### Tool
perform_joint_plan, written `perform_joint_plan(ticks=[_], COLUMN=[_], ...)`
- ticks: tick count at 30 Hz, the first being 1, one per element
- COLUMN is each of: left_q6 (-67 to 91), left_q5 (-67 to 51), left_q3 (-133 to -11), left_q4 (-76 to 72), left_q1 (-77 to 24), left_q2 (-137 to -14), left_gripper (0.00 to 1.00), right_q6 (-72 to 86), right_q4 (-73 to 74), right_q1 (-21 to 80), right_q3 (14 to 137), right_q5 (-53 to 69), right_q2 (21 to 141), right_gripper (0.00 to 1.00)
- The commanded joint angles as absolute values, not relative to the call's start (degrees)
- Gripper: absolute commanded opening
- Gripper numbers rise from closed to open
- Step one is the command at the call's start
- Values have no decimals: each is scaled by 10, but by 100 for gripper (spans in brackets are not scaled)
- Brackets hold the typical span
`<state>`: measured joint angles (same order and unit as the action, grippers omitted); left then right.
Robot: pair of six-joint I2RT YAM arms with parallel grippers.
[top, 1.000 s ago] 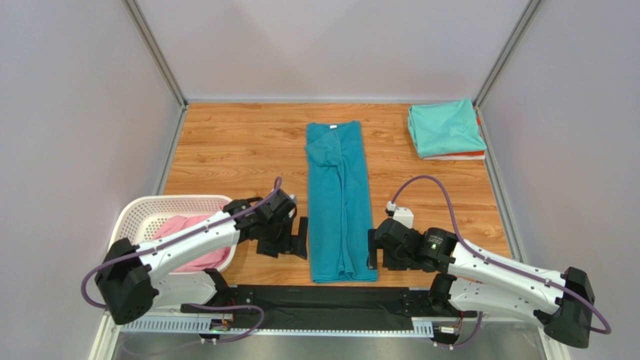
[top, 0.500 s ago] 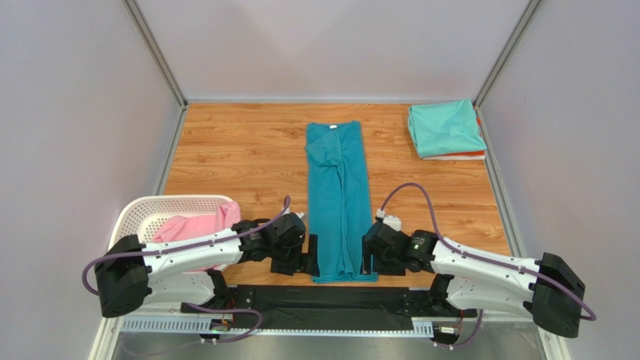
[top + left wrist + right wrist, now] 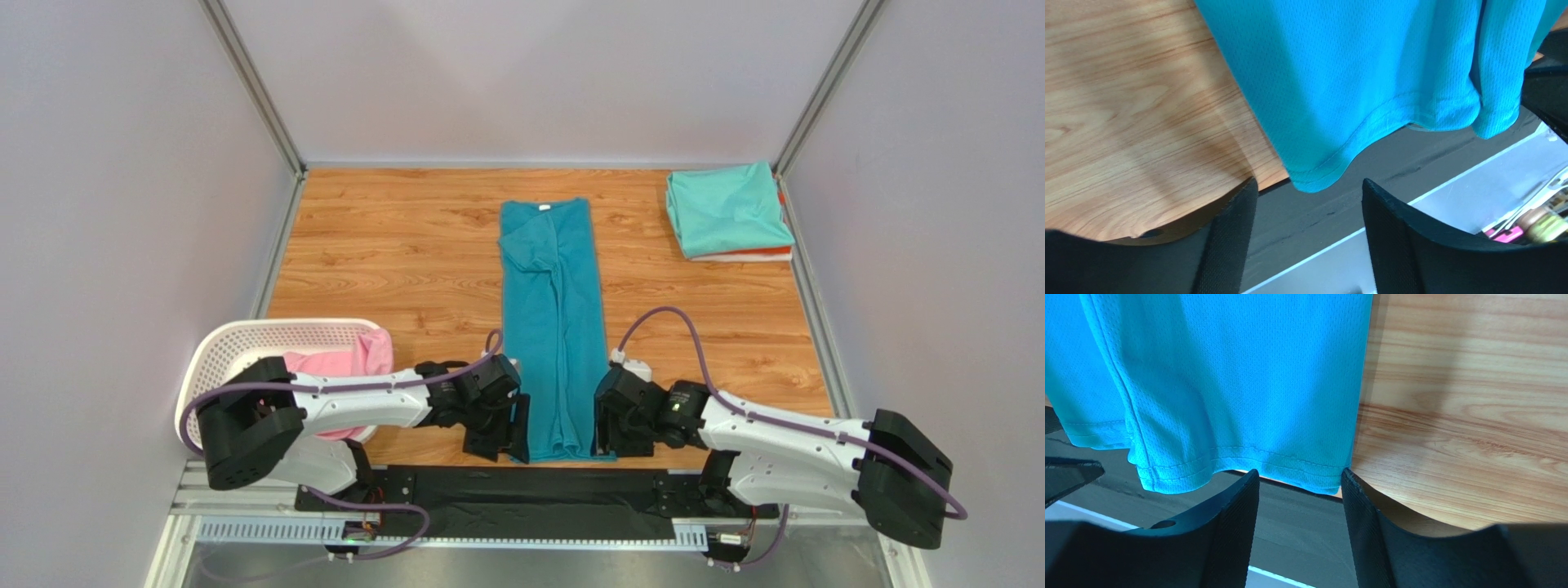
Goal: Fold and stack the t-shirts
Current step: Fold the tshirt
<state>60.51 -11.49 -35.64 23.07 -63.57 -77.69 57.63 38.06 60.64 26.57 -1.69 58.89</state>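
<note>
Teal t-shirt (image 3: pixel 555 331) lies in a long strip on the table (image 3: pixel 393 245), hem at the near edge.
I see both arms low, left gripper (image 3: pixel 1309 184) and right gripper (image 3: pixel 1300 478) spread open at its hem corners, nothing gripped; pink t-shirt (image 3: pixel 331 365) in basket (image 3: pixel 227 347).

Nothing legible in any view — no words, brands or numbers. The one candidate, a small white tag (image 3: pixel 541 208) at the collar of the teal t-shirt (image 3: pixel 555 331), is too small to read.
</note>
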Motion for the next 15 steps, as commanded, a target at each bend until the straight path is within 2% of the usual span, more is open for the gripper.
perform_joint_plan(ticks=[1,5,6,8,9,12,15], left_q6=[620,631,635,639,641,646,649], left_q5=[-112,-104,-103,-103,-102,-99,-98], left_q3=[-367,-358,-355,-347,-345,-338,-335], left_q4=[208,207,207,207,207,207,207], left_q1=[-642,-649,-650,-650,-650,-650,-650], left_q2=[-787,-789,-789,-791,-792,-791,-786], left_gripper=[67,51,40,27,17,1,0], right_q6=[588,587,585,583,583,580,572], right_q4=[366,368,368,372,373,388,416], right_q1=[606,606,606,606,606,606,606], right_q3=[257,250,250,252,253,258,262], right_q5=[11,12,11,11,7,4,1], right_q2=[586,583,584,591,594,610,621], right_gripper=[52,47,45,38,34,23,12])
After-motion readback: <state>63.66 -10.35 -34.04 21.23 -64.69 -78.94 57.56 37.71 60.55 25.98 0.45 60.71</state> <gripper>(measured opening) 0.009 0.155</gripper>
